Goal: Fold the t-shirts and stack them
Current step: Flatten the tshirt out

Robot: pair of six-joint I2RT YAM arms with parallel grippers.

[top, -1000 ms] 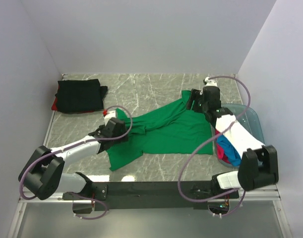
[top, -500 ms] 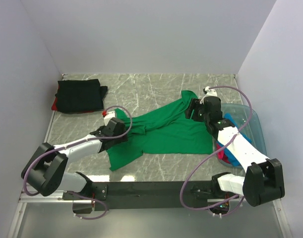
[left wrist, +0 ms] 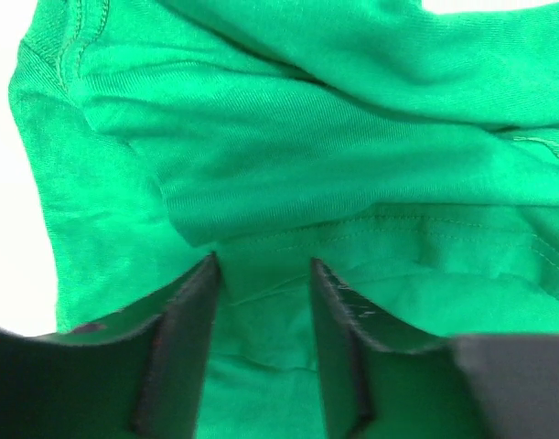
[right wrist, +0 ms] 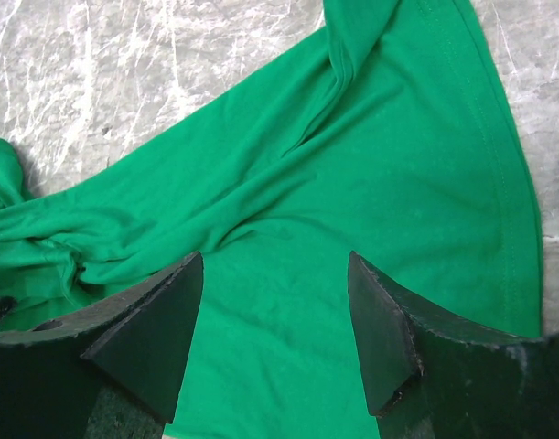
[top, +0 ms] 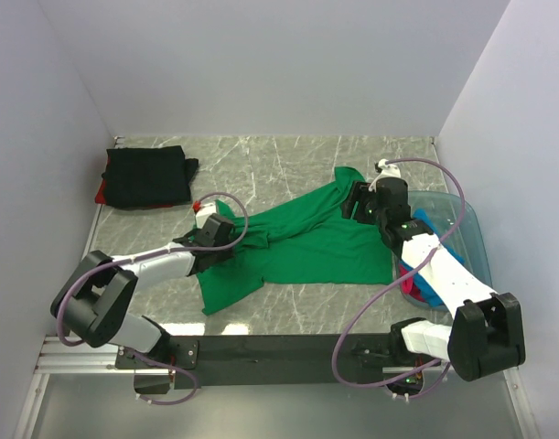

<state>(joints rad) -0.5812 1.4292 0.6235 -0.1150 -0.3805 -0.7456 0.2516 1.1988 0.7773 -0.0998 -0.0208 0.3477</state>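
Observation:
A bright green t-shirt [top: 306,242] lies spread and rumpled in the middle of the table. My left gripper [top: 226,233] is low over its left sleeve end. In the left wrist view the jaws [left wrist: 263,265] stand apart, with green cloth [left wrist: 334,137] lying flat between them. My right gripper [top: 357,201] hovers over the shirt's back right part. In the right wrist view it [right wrist: 274,265] is wide open and empty above the green cloth [right wrist: 370,183]. A folded black t-shirt [top: 149,176] lies on a red one [top: 101,194] at the back left.
A translucent blue tub [top: 467,224] stands at the right edge and holds blue and pink shirts [top: 424,282]. White walls close in the table at the left, back and right. Purple cables loop over both arms.
My right gripper has moved nearer and lower over the green shirt's right part. My left gripper has come down a little onto the sleeve end.

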